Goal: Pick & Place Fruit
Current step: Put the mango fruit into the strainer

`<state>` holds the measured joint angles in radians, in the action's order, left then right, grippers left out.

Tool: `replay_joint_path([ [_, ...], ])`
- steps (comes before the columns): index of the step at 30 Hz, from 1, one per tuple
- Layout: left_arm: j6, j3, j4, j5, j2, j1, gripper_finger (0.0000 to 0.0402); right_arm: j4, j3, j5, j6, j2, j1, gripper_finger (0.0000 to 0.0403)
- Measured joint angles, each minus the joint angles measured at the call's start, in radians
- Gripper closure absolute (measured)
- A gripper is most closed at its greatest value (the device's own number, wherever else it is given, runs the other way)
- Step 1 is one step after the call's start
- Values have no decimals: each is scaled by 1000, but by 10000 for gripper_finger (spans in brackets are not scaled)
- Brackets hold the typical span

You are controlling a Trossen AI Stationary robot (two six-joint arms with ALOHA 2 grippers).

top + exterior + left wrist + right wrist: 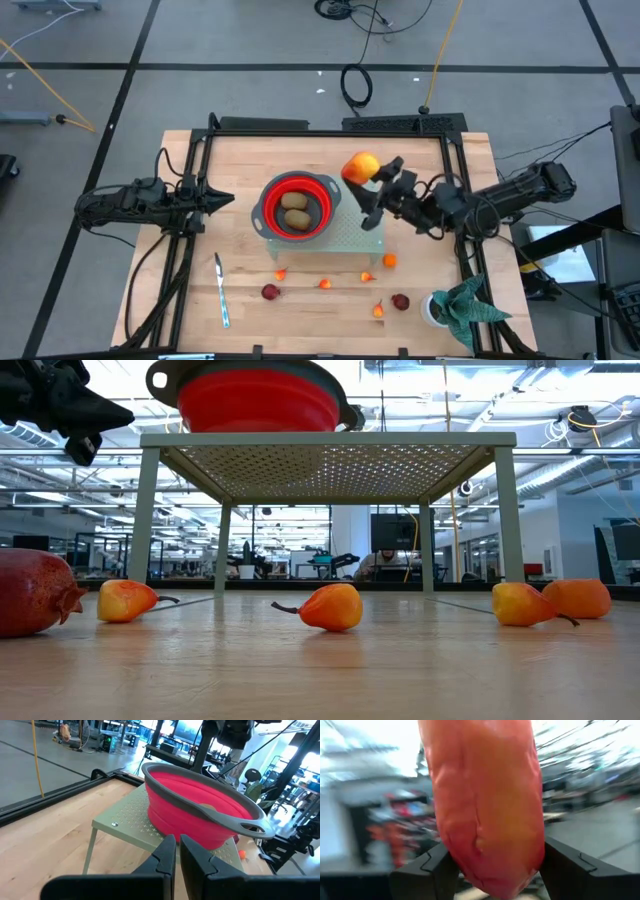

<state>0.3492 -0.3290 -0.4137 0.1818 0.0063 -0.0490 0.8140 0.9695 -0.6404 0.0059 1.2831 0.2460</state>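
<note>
A red bowl point(295, 205) with a grey rim stands on a pale green perforated stand point(362, 238) at mid-table, with two brownish-green kiwis point(296, 210) inside. My right gripper point(373, 183) hangs just right of the bowl's far rim, shut on a long red-orange fruit point(360, 167). The same fruit point(485, 805) fills the right wrist view. My left gripper point(218, 198) waits shut, left of the bowl, pointing level at it point(200, 815). Small orange and dark red fruit point(325, 283) lie on the wood near the front edge. My right gripper pinches the red-orange fruit between its two fingers point(437, 870), which press on its two opposite sides near one end point(470, 865). The fingers lie across the fruit's length. The fruit is lifted clear, above the stand's far right part beside the bowl.
A silver knife point(221, 290) lies at the front left. A green plant in a white pot point(458, 305) stands at the front right corner. In the low view several small fruit point(332, 606) lie in a row in front of the stand's legs point(143, 525), with a dark red one point(35, 592) at the left.
</note>
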Motion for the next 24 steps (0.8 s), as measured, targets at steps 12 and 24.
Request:
replay_joint_path([
  [12,-1,0,0,0,0,0,378,-416,172,198,354,14,-64,179],
  [24,-6,0,-2,0,0,0,378,-702,362,198,482,94,-93,180],
])
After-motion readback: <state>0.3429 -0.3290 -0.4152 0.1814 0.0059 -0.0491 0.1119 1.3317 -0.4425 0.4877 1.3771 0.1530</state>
